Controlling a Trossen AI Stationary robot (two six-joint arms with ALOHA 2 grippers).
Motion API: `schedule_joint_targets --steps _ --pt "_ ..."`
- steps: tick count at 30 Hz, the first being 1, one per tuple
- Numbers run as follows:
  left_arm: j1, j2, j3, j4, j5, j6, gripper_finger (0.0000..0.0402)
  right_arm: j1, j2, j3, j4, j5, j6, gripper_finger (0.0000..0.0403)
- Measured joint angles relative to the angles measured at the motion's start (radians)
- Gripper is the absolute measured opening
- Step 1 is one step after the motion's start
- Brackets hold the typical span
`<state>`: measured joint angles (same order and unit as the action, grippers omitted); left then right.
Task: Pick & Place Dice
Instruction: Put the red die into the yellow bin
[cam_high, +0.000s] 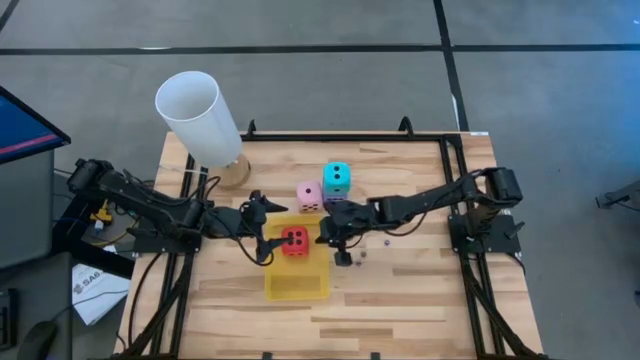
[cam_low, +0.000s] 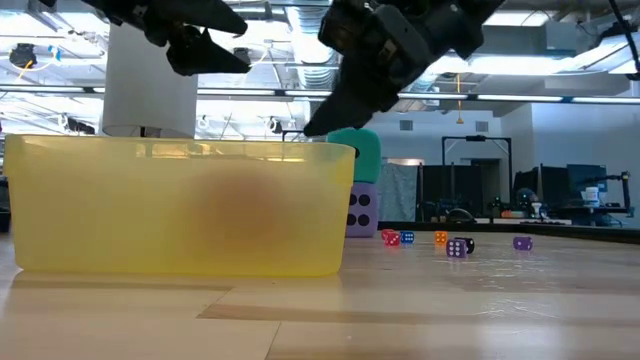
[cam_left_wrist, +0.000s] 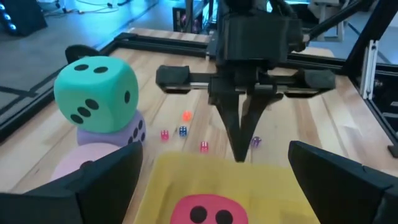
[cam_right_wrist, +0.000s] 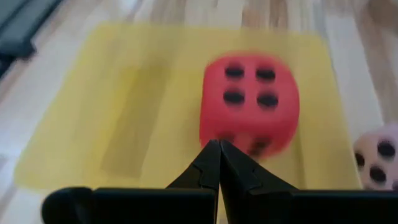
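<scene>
Just ahead of the right pincer (cam_right_wrist: 219, 163), clenched on nothing, the red die (cam_right_wrist: 251, 104) lies in the yellow tray (cam_right_wrist: 112, 118); the left pincer (cam_high: 262, 228) waits released. Next, likely fetch another die.

The wooden table (cam_high: 400, 300) of pale planks stands on a grey floor (cam_high: 300, 80) crossed by dark seam lines. A black metal frame (cam_high: 440, 140) runs along the table's far edge and sides. A tall white cylinder (cam_high: 198, 118) rises at the table's far left corner, beyond the left pincer. Off the table's left edge sits a dark monitor (cam_high: 25, 125) with a blue-lit face, and a white sheet of paper (cam_high: 95, 290) lies on the floor nearby. In the low view, the room behind is a wide workshop: a ceiling with long bright lights (cam_low: 560, 65), pale walls, and dark workstations (cam_low: 560, 190) with equipment along the far side.
</scene>
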<state>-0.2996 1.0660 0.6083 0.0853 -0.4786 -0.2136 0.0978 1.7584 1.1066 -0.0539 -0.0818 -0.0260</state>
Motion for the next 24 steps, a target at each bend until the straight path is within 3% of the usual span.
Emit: schedule_joint_targets --steps 5,10,22,24 --pt "0.0 0.0 0.0 -0.002 0.0 0.0 0.0392 -0.01 0.019 0.043 -0.117 0.0 0.0 0.0" --pt "0.0 0.0 0.0 -0.001 0.0 0.0 0.0392 -0.012 0.084 0.087 -0.108 -0.008 -0.004 0.0" --pt "0.0 0.0 0.0 0.002 0.001 0.0 0.0392 -0.011 0.174 0.259 -0.405 -0.023 -0.032 0.0" --pt "0.0 0.0 0.0 -0.001 0.001 0.0 0.0392 -0.014 0.198 0.272 -0.388 -0.025 -0.034 0.0"
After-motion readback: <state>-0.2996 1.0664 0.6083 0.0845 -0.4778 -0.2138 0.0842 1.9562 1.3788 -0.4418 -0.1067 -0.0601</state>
